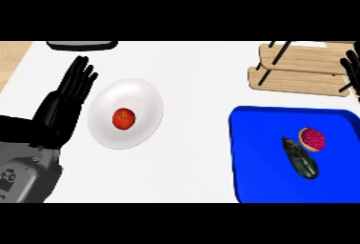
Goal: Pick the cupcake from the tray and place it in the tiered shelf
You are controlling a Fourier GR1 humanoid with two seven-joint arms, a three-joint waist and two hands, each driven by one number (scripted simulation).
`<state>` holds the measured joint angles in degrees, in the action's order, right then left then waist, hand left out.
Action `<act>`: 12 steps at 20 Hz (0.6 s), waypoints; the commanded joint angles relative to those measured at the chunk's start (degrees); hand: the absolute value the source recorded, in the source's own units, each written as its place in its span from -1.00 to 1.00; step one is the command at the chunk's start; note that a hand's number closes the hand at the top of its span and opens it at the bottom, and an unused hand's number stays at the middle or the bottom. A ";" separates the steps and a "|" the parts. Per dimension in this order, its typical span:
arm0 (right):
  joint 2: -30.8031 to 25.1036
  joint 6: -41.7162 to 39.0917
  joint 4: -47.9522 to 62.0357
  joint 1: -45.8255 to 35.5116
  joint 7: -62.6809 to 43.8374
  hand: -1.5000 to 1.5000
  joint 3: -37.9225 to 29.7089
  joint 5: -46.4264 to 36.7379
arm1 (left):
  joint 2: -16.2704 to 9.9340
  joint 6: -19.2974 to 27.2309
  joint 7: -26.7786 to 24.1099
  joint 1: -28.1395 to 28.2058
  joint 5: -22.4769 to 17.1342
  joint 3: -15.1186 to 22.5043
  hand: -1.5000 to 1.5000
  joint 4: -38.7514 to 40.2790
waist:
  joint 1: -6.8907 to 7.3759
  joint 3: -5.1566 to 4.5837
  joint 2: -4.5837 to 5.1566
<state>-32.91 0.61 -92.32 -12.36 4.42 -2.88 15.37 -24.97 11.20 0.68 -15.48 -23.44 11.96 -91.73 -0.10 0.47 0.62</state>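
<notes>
1. The left hand (pixel 62 107) is at the left side of the view. It is black and flat, with its fingers straight, a little apart and pointing up. It holds nothing. Its grey forearm (pixel 25 164) comes in from the lower left corner

2. Just beside that hand is a white plate (pixel 144 102). It is smooth and oval-looking. A small round red-orange fruit (pixel 125 118) sits in its middle

3. At the top left, a dark grey thing with a rounded edge (pixel 82 45) pokes in from the top. Too little of it shows to tell what it is

4. The counter (pixel 197 162) is white and plain. A strip of light wood shows at its far left edge

5. The blue tray (pixel 256 181) is at the lower right. It is smooth and shiny, with rounded corners and a raised rim

6. The cupcake (pixel 313 139) lies on the tray, toward its right side. It is small and round, with a pink top with dark specks and a pale edge. It touches no fingers and is well apart from both hands

7. A long dark green vegetable (pixel 301 158) lies just beside the cupcake, on its lower left

8. The tiered shelf (pixel 302 71) is at the top right, past the tray. It has two flat boards of light wood and thin black legs

9. The right hand (pixel 352 66) shows only as black fingers at the right edge, next to the shelf. They are straight and apart and hold nothing
</notes>
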 commanded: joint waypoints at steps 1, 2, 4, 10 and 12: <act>-1.60 -9.36 11.04 -2.61 5.08 -1.00 -3.46 3.90 | 0.34 -1.08 -0.38 -0.12 3.36 0.63 0.00 2.41 | 0.42 -0.43 -0.41; -1.86 -12.02 11.44 -3.87 2.25 -1.00 -1.94 6.17 | 1.17 -1.19 -1.02 -1.75 3.42 0.78 0.00 6.65 | 0.29 -0.44 -0.23; -6.17 -22.45 17.59 -4.86 3.53 -1.00 -3.80 11.92 | 0.21 1.02 -1.04 -0.29 7.33 3.52 0.00 5.18 | 1.55 -0.23 0.41; -12.58 -11.24 21.45 -0.05 4.62 1.00 -3.38 -4.70 | 0.92 1.99 -0.43 2.35 8.59 5.61 0.00 6.18 | 1.47 -0.48 1.60; -5.17 -6.46 31.92 -0.78 12.53 1.00 -4.81 -5.09 | 3.24 2.52 -1.05 1.99 10.39 8.19 0.00 7.20 | 2.41 -0.07 1.22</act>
<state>-37.98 -11.71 -70.05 -13.20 10.02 -6.39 18.13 -23.82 12.73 0.07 -13.91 -15.31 17.36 -85.75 1.50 0.52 2.02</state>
